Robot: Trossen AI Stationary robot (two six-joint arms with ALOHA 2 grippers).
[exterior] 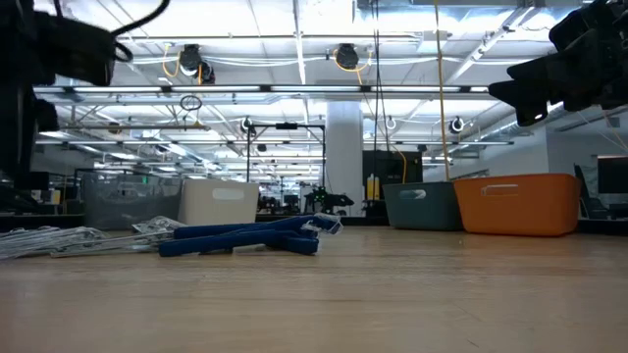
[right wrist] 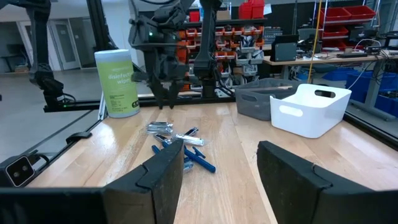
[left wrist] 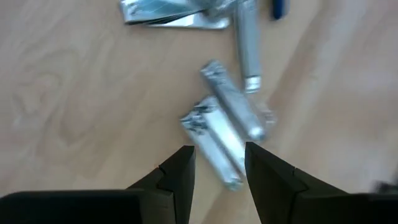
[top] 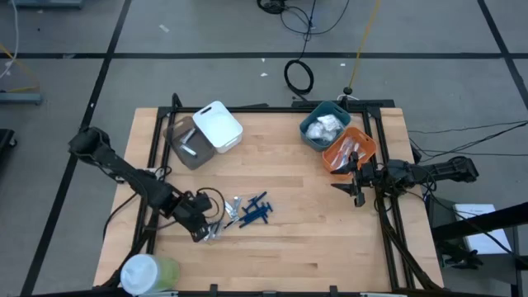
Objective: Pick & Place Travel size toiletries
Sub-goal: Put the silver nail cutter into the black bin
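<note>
The travel size toiletries lie loose on the wooden table: silver nail clippers and dark blue sticks point(top: 256, 211) near the front middle. In the low view the blue sticks point(exterior: 245, 238) lie flat beside silver nail clippers. My left gripper point(left wrist: 217, 165) hovers open above a small heap of silver nail clippers, pointing steeply down, its fingers clear of them. The right wrist view shows that left gripper point(right wrist: 165, 99) above the nail clippers. My right gripper point(top: 356, 188) waits open and level at the table's right edge, holding nothing.
A white bin point(top: 219, 125) and a grey bin point(top: 186, 147) stand at the back left. A teal bin point(top: 324, 125) and an orange bin point(top: 351, 150), both with items inside, stand at the back right. A white-lidded green cup point(top: 148, 273) sits at the front left corner.
</note>
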